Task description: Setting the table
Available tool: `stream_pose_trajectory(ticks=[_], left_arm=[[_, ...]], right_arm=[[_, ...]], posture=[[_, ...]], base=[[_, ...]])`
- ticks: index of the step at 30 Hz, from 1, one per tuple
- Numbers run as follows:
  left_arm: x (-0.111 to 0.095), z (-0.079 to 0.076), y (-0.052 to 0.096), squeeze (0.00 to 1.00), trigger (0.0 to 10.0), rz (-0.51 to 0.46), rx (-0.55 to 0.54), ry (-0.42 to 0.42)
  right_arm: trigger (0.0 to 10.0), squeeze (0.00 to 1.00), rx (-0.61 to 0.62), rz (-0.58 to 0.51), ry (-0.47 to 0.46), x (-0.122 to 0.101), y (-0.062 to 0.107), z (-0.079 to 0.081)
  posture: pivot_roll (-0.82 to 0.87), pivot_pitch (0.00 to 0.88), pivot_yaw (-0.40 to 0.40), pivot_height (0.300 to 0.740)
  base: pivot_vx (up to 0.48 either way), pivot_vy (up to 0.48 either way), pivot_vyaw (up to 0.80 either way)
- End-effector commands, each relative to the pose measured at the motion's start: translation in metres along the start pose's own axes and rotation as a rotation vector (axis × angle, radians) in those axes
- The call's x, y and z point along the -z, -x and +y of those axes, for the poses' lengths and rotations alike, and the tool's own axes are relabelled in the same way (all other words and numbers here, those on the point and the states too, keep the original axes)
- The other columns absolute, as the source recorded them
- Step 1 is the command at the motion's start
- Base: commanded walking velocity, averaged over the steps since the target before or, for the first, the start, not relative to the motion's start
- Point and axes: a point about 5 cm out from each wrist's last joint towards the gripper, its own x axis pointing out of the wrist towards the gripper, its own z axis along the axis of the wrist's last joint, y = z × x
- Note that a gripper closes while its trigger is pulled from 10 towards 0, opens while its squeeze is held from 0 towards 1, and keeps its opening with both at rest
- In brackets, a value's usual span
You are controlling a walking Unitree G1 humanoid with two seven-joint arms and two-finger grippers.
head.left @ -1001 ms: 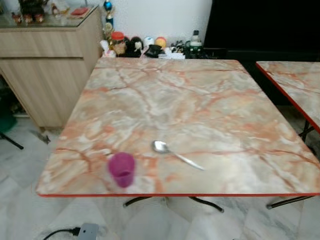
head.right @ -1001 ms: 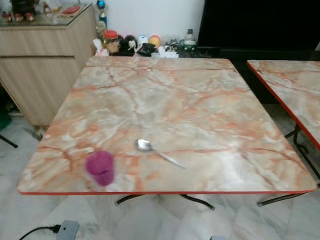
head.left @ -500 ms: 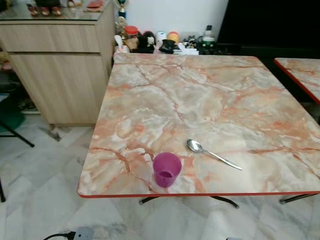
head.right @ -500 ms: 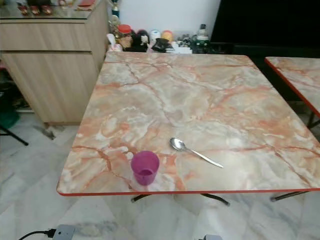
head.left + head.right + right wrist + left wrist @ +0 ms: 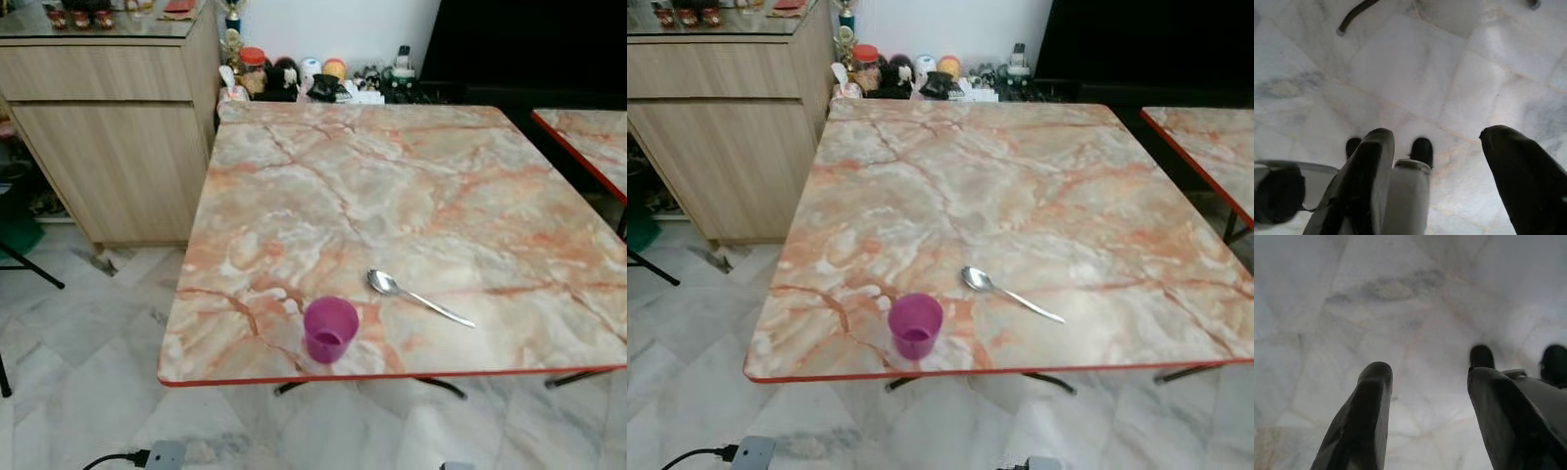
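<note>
So: purple cup (image 5: 330,330) upright near the marble table (image 5: 392,186) front edge, spoon (image 5: 418,297) just beside it. Left gripper (image 5: 1425,416) and right gripper (image 5: 1442,181) hang over floor tiles, fingers spread, holding nothing. Likely approach stage; next, step closer and reach.

A table (image 5: 323,186) with a cream and orange-veined marble pattern and a red edge is shown at centre frame. A magenta cup (image 5: 330,330) and a silver spoon (image 5: 416,297) are seen at lower centre. A light wood-grain cabinet (image 5: 108,117) is seen at upper left. The floor (image 5: 78,343) is tiled in grey-veined white marble.
</note>
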Motion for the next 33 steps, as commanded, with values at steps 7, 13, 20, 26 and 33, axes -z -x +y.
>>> stream_pose_trajectory(ticks=[7,13,20,26,33], left_arm=[[0.008,0.001,0.001,0.00,10.0,0.028,0.006,-0.013],[0.008,-0.001,0.001,0.00,10.0,0.023,0.009,-0.023],[0.010,0.001,0.001,0.00,10.0,0.031,0.002,-0.015],[0.010,0.001,0.002,0.00,10.0,0.032,0.000,-0.010],[0.011,-0.001,0.002,0.00,10.0,0.034,0.002,-0.008]], right_arm=[[10.0,0.00,0.025,-0.066,-0.040,-0.009,0.000,-0.005],[10.0,0.00,0.023,-0.052,-0.036,-0.004,0.001,-0.005],[10.0,0.00,0.018,-0.061,-0.033,-0.007,0.000,-0.003],[10.0,0.00,0.019,-0.086,-0.018,-0.014,-0.001,-0.004],[10.0,0.00,-0.006,-0.210,0.030,-0.045,-0.004,-0.003]], posture=[[-0.02,0.118,-0.027,0.740],[-0.01,0.119,-0.030,0.740],[-0.01,0.122,-0.031,0.740],[-0.01,0.123,-0.034,0.740],[-0.02,0.123,-0.039,0.740]], base=[[0.000,0.000,0.00],[0.000,-0.405,0.00],[0.000,-0.069,0.00],[0.000,0.000,0.00],[0.000,0.000,0.00]])
